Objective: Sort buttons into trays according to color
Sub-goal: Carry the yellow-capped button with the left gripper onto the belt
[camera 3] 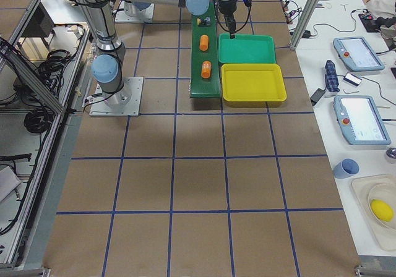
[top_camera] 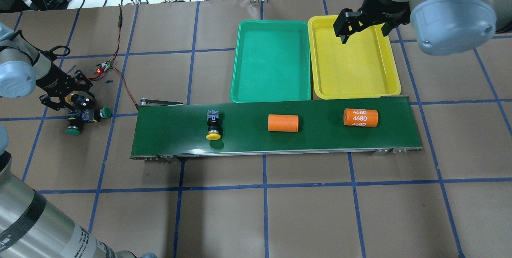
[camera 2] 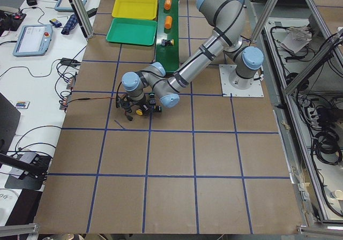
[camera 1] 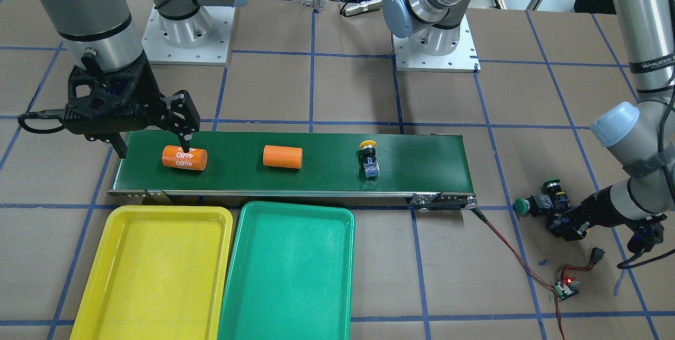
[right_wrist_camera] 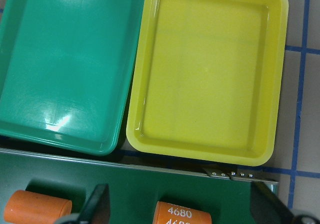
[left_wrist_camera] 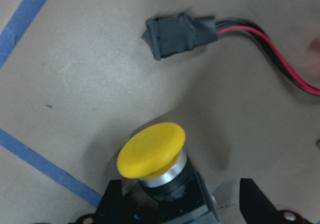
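My left gripper point(left_wrist_camera: 180, 194) is low over the table off the belt's end. It is open, and its fingers point(left_wrist_camera: 112, 204) straddle the body of a yellow-capped button point(left_wrist_camera: 152, 151). A gap shows at the other finger. Two green-capped buttons point(camera 1: 522, 204) point(camera 1: 552, 184) lie right beside it. Another yellow button point(top_camera: 213, 126) lies on the belt. My right gripper point(camera 1: 153, 145) hangs open and empty over the belt end, above the 4680 cylinder. The yellow tray point(camera 1: 153, 271) and the green tray point(camera 1: 290, 271) stand side by side, both empty.
The dark-green conveyor belt point(camera 1: 422, 166) carries two orange cylinders point(camera 1: 184, 157) point(camera 1: 282, 156). A small circuit board point(camera 1: 565, 288) with red wires and a black connector point(left_wrist_camera: 175, 34) lie close to my left gripper. Both arm bases stand behind the belt.
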Motion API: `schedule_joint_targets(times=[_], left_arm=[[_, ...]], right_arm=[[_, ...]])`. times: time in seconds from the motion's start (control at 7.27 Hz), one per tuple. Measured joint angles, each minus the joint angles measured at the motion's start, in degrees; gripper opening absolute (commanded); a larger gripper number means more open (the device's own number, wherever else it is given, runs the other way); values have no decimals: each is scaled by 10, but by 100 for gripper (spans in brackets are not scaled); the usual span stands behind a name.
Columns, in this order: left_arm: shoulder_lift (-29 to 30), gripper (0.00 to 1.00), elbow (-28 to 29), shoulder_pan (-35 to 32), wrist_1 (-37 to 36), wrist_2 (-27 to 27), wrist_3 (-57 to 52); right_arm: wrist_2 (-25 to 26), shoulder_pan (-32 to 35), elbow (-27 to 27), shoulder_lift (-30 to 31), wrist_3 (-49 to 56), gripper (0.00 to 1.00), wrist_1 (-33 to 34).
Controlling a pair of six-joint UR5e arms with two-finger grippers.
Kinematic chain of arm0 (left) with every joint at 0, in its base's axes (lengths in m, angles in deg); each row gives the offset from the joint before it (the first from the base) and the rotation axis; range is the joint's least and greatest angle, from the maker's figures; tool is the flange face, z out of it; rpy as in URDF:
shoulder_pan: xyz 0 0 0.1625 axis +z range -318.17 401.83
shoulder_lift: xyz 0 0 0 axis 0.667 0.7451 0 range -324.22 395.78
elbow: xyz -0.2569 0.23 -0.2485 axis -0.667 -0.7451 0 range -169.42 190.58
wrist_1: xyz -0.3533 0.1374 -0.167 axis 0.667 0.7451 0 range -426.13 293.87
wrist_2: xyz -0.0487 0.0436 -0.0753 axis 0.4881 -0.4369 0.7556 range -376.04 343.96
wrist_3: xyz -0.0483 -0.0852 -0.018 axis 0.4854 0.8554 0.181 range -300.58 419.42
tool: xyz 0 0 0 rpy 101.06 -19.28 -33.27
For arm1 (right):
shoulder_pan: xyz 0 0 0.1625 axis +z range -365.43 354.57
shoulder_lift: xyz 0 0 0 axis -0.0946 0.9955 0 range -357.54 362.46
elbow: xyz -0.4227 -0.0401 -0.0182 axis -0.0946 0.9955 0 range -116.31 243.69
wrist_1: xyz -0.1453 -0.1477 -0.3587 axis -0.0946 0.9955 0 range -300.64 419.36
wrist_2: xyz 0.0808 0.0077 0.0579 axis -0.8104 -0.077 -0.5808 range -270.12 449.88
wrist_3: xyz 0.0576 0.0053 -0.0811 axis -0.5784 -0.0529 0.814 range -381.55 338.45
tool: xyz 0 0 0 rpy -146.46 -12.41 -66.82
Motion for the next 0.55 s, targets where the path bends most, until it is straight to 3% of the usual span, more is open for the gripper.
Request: schedule_joint_targets(times=[0.55], left_arm=[[-16, 0, 50, -12, 16, -5, -76]], right_arm=[[0, 0, 0, 0, 1, 100, 0]])
